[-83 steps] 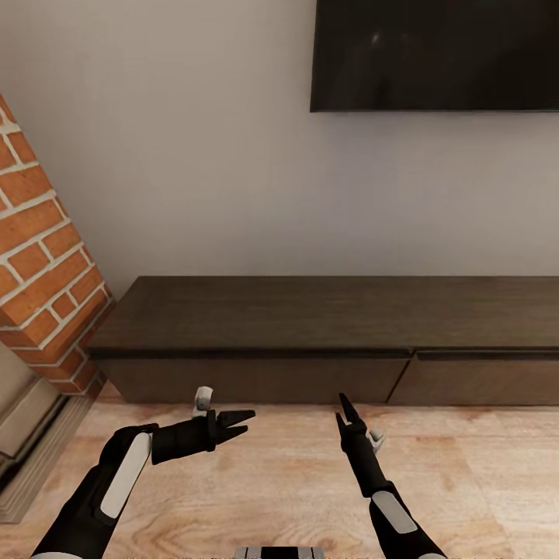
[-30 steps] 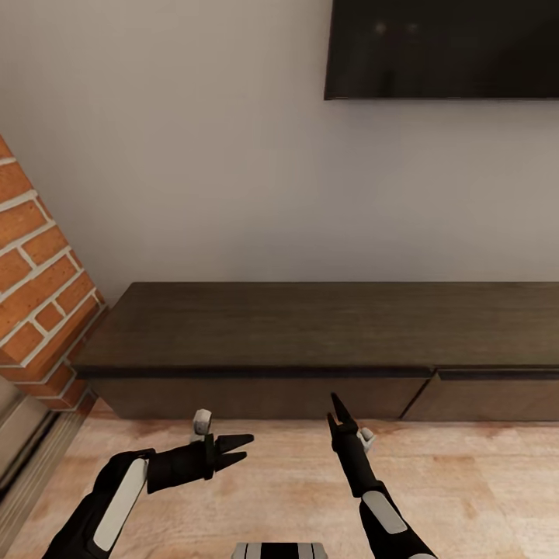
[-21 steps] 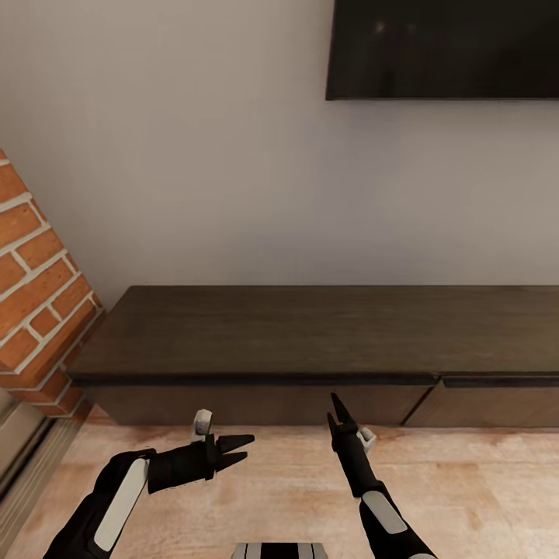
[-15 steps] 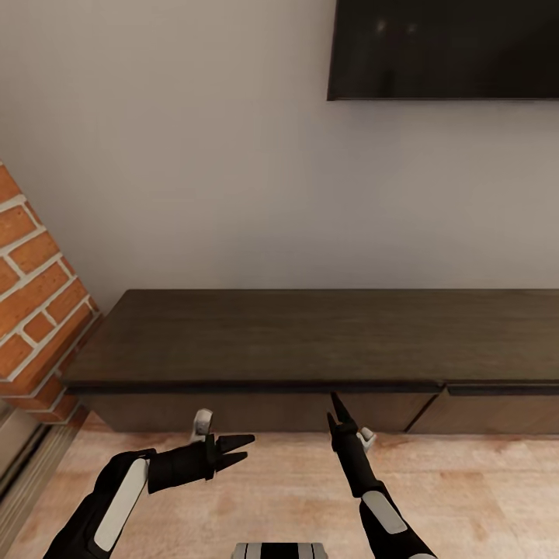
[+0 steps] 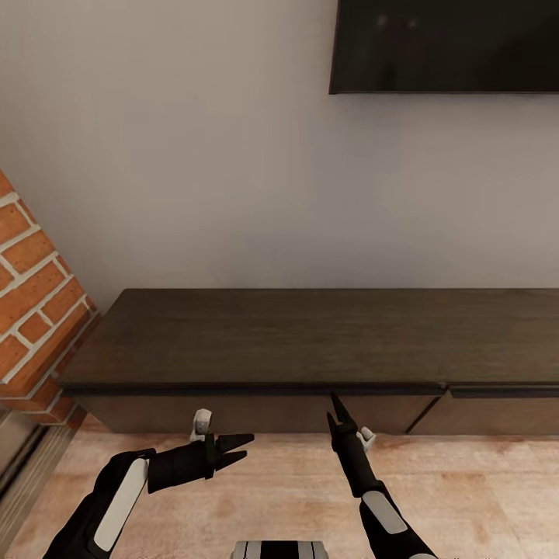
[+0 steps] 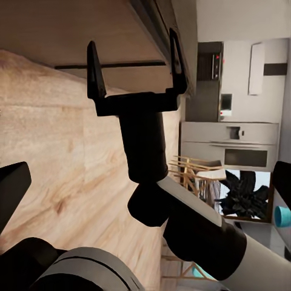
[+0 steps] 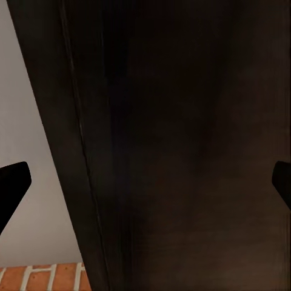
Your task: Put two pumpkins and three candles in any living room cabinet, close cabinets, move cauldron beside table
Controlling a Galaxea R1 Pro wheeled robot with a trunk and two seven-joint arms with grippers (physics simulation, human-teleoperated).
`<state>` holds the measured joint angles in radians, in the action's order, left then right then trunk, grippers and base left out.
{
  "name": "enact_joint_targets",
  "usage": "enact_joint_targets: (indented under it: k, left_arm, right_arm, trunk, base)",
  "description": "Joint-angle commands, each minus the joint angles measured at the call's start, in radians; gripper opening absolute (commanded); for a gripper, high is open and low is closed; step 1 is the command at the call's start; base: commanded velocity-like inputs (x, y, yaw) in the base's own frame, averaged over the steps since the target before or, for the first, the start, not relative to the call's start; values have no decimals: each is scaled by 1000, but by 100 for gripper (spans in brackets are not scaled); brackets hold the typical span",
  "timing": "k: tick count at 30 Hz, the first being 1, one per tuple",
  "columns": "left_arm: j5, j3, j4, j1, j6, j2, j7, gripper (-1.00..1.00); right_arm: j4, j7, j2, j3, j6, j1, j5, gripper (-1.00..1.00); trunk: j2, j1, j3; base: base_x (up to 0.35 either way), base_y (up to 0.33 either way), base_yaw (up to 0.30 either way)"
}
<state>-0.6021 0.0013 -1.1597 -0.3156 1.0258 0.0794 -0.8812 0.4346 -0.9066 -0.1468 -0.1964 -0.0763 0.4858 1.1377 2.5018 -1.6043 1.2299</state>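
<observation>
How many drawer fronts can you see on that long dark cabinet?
2. One wide drawer front sits behind the two grippers; the second drawer front is at the right edge, cut off by the frame, so the cabinet may have more.

The right claw [image 6: 134,66], fingers spread, points at the cabinet [image 6: 73,30] above wood floor [image 6: 54,163].

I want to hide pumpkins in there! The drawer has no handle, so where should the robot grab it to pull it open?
Probably the top edge of the left drawer front, in the dark gap under the cabinet's overhanging top. The flat front offers nothing else to grip. The right gripper, open and right before that edge, could hook its fingers in from the front.
</observation>
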Motion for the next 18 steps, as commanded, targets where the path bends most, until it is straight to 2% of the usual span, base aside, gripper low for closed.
enact_joint_targets:
  k: [1, 8, 14, 18]
  left_arm:
    - [1, 0, 0, 0, 3, 0, -4, 100]
    - [1, 0, 0, 0, 2, 0, -4, 100]
    - [0, 0, 0, 0, 2, 0, -4, 100]
    - [-1, 1, 0, 0, 2, -1, -4, 100]
  right_arm:
    - [0, -4, 0, -2, -8, 1, 7, 100]
    - [0, -8, -1, -1, -8, 1, 7, 100]
    - [0, -65, -1, 21, -8, 1, 6, 100]
    - [0, -77, 0, 27, -8, 1, 5, 100]
  trunk:
    - [0, 0, 1]
    - [0, 0, 1]
    - [0, 0, 1]
    - [0, 0, 1]
  base:
    - [0, 0, 0]
    - [0, 0, 0]
    - [0, 0, 0]
    - [0, 0, 0]
